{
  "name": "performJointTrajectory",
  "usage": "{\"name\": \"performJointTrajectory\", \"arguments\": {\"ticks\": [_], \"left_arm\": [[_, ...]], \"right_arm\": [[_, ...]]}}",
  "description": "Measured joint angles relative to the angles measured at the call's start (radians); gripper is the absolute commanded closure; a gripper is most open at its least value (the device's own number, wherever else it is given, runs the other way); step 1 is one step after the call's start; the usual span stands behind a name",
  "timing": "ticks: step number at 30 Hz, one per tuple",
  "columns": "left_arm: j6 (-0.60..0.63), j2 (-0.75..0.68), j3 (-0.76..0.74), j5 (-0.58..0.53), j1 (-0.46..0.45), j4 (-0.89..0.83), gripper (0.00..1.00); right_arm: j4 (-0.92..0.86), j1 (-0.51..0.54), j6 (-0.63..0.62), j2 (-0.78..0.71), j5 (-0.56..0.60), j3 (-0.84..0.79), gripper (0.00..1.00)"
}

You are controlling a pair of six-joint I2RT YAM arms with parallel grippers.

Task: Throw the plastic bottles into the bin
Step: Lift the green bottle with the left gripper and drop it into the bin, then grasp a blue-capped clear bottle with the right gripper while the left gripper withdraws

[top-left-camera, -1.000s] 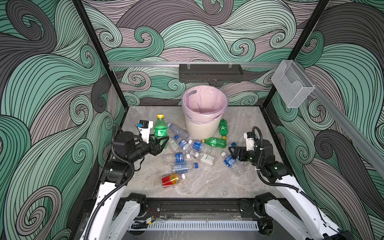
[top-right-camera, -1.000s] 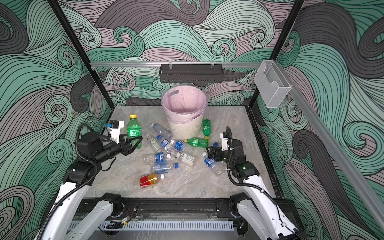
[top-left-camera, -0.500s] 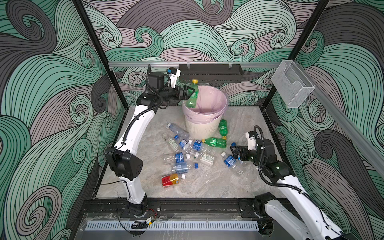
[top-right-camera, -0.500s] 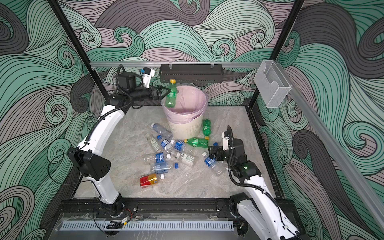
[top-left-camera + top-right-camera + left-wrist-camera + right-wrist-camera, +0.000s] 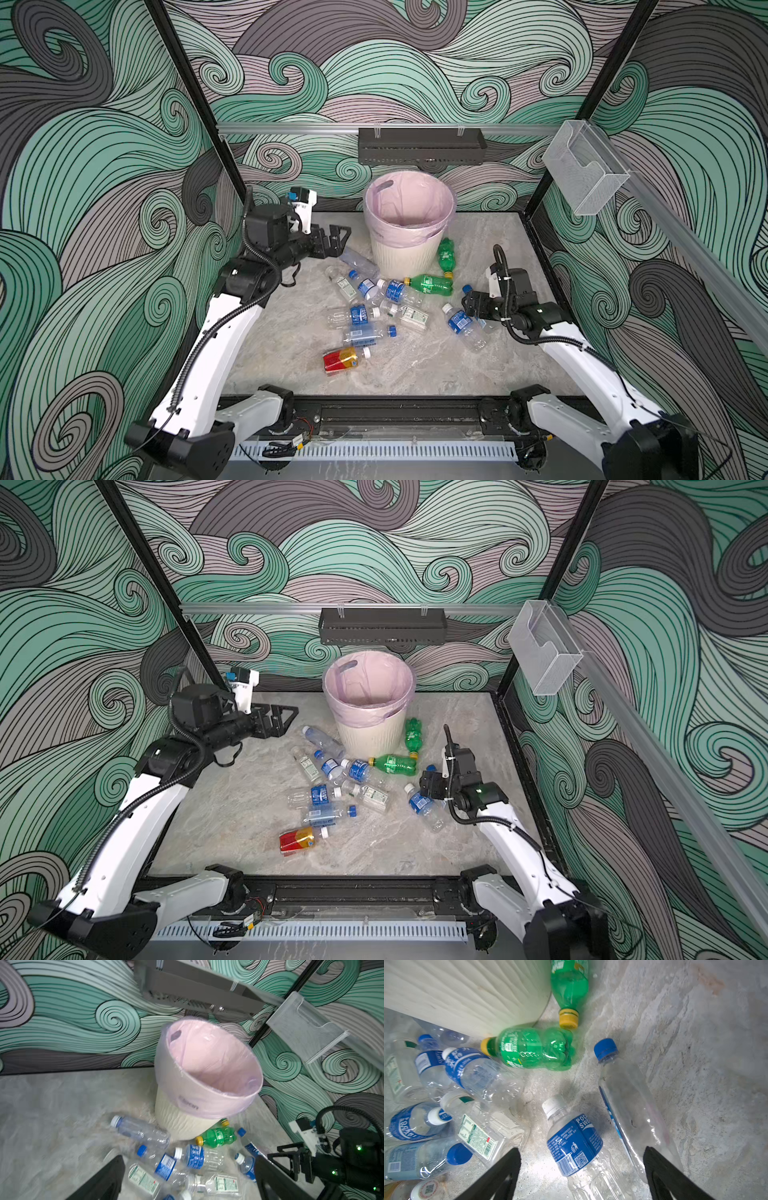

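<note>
Words and signs we can read

On the blue label of a clear bottle [image 5: 574, 1142] we read "POC" over "SWE"; the rest of each word turns out of sight. That label also has a little sign of a person dropping trash in a can, a square code and a bar code. A white cap [image 5: 426, 1189] has a square code in a red ring. The green bottle [image 5: 529, 1049] has white writing too small for us to read. The pink bag [image 5: 207, 1101] on the bin [image 5: 176, 1124] shows one gray word, too blurry to read.
</note>
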Motion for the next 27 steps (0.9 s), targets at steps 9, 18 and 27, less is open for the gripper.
{"name": "performJointTrajectory", "arguments": {"ticks": [9, 18, 27], "left_arm": [[-0.011, -0.099, -0.239, -0.104, 0.000, -0.068, 0.01], [-0.006, -0.164, -0.278, -0.179, 0.000, -0.074, 0.01], [0.006, -0.183, -0.319, -0.210, 0.000, -0.077, 0.01]], "right_arm": [[-0.036, -0.045, 0.018, 0.111, 0.049, 0.012, 0.11], [-0.037, -0.092, -0.009, 0.216, 0.066, 0.060, 0.08], [-0.033, -0.093, -0.031, 0.399, 0.066, 0.115, 0.18]]}}
